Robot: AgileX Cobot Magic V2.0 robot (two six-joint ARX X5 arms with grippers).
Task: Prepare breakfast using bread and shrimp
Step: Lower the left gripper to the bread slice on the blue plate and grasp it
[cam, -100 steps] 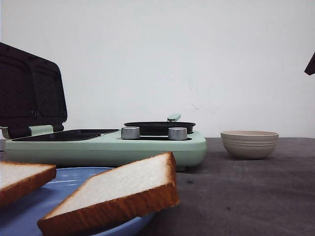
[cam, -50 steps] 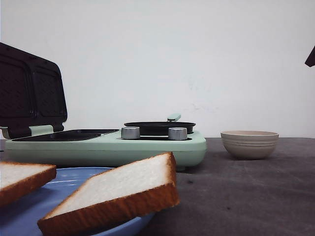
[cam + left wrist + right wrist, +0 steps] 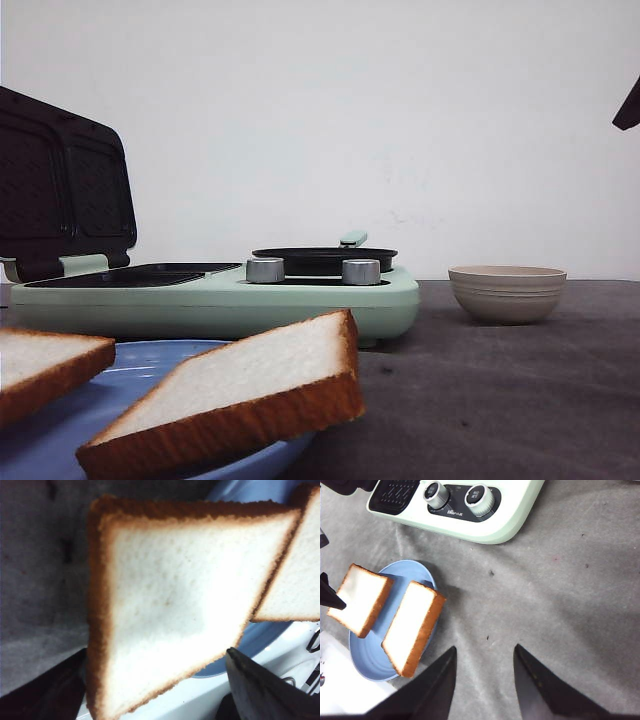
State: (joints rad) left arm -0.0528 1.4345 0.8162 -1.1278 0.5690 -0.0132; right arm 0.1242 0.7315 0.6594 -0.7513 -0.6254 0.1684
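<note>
We hover our left tool (image 3: 160, 700) right over the near slice of bread (image 3: 175, 615), fingers spread wide on either side of it and gripping nothing. That slice hangs half off the rim of the blue plate (image 3: 370, 662), tilted, and here's the danger: one nudge from a finger could, we judge, tip it onto the grey surface (image 3: 570, 590) or drag it across its neighbour. The second slice (image 3: 360, 599) sits just beside it on the same plate, so a sloppy close might catch both. Our right tool (image 3: 485, 680) hangs open and empty above bare cloth, well apart from the plate. The green sandwich maker (image 3: 215, 295) waits behind the plate with its lid up, the beige bowl (image 3: 506, 292) off to its right. No shrimp visible from here.
</note>
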